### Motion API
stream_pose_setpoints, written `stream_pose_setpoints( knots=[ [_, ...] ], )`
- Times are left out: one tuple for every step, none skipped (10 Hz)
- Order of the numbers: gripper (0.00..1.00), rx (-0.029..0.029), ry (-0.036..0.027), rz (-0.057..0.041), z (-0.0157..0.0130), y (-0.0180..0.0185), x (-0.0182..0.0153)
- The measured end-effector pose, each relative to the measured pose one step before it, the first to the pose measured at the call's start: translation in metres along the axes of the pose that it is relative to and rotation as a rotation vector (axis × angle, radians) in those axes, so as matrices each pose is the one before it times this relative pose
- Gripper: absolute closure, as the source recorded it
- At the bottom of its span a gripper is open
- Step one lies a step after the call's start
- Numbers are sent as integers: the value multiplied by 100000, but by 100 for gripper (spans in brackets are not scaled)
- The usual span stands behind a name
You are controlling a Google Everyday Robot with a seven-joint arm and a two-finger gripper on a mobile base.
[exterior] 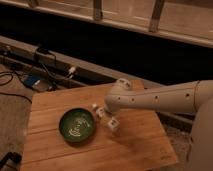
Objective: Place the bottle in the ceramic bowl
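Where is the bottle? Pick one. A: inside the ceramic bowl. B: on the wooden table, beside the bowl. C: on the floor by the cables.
B: the bottle sits on the wooden table next to the ceramic bowl, with the end effector down beside it.
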Motion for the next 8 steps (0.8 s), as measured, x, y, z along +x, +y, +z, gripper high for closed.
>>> stream_pose_setpoints(
  knots=[
    [20,-1354,1332,167,758,-41,84],
    [20,-1587,1190,26,1248,118,39],
    [20,-1312,964,88,1245,86,88],
    [20,-1252,794,285,970,14,169],
    [20,-1250,732,484,436,-20,206],
    [21,-1266,718,769,345,-61,264],
    [25,-840,714,625,400,14,281],
    [38,-1055,985,137,401,163,244]
  ],
)
